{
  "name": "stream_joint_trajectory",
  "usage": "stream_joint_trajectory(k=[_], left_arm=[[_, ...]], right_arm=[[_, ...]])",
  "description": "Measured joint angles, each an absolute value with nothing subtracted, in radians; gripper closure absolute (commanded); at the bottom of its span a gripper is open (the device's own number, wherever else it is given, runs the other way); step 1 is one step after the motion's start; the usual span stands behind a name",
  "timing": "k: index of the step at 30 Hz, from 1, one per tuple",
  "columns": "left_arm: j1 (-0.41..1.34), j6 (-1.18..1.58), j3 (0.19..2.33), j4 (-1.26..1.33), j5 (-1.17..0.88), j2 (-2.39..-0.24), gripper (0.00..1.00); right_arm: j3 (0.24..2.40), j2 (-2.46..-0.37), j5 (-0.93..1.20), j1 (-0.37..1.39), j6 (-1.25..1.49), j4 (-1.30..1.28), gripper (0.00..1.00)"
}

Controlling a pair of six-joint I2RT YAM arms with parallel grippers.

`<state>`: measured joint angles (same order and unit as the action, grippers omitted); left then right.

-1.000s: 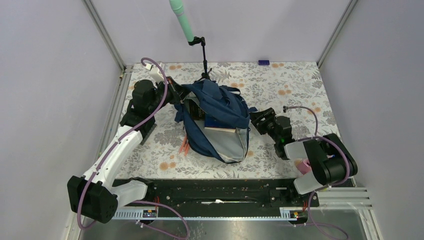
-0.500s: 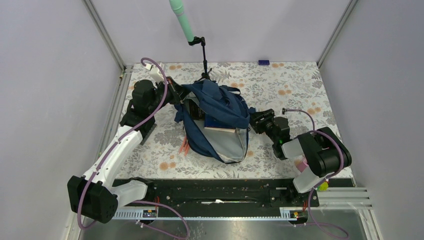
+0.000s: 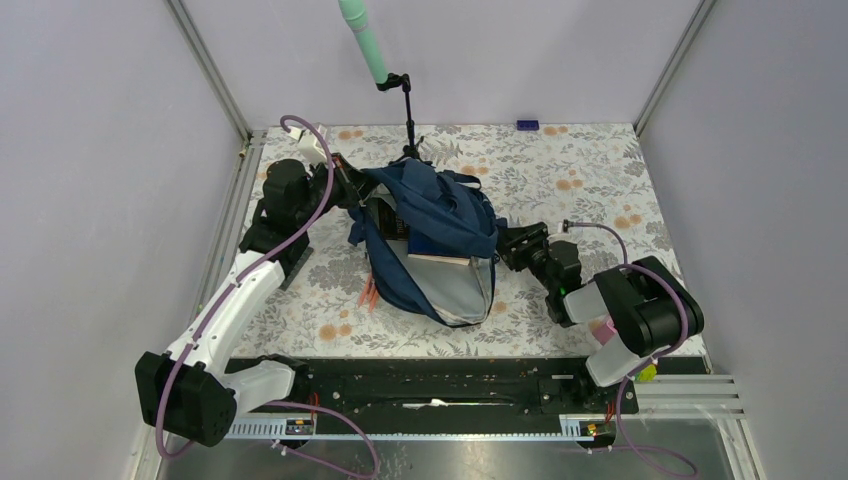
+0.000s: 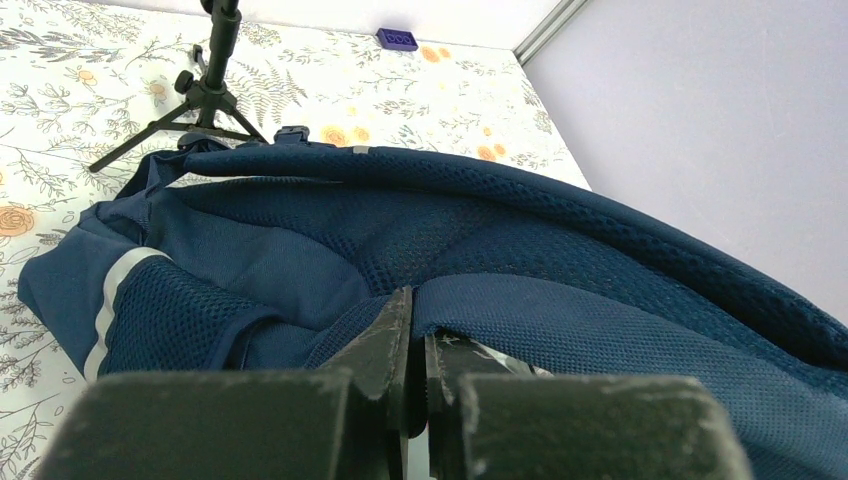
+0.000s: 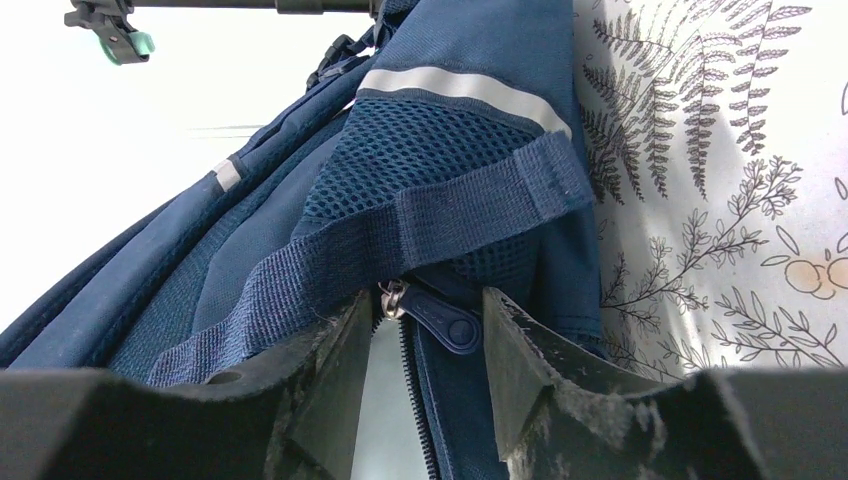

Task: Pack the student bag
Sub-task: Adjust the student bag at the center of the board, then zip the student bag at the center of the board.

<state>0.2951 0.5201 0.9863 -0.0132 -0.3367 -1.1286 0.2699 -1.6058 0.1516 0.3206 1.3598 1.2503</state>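
Observation:
The navy student bag (image 3: 432, 218) lies open in the middle of the floral table, its light grey lining (image 3: 455, 290) and a book (image 3: 440, 250) showing inside. My left gripper (image 3: 357, 190) is shut on a navy mesh strap of the bag (image 4: 560, 320) at its far left edge and holds it up. My right gripper (image 3: 506, 243) is open at the bag's right edge. In the right wrist view its jaws stand either side of the navy zipper pull (image 5: 440, 318), not touching it. The zipper teeth (image 5: 412, 400) run down between them.
A small black tripod (image 3: 408, 125) with a mint-green handle (image 3: 362, 40) stands just behind the bag. Orange-red pencils (image 3: 369, 290) lie at the bag's left side. A small purple block (image 3: 527, 125) sits at the far edge. Pale grey-white walls enclose the table.
My right gripper has shifted slightly at the bag's right edge and its zipper pull. The left arm and the bag have stayed put.

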Motion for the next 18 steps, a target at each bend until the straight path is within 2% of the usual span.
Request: stream_joint_trajectory(k=[15,18], left_arm=[[0.292,0.520,0.971,-0.013,-0.336,-1.118,1.00],[0.291,0.520,0.971,-0.014,-0.337,-1.117,1.00]], right_arm=[[0.210,-1.489,0.094,0.326,1.383,1.220,0.84],[0.212,-1.489,0.097,0.326,1.365,1.220,0.86]])
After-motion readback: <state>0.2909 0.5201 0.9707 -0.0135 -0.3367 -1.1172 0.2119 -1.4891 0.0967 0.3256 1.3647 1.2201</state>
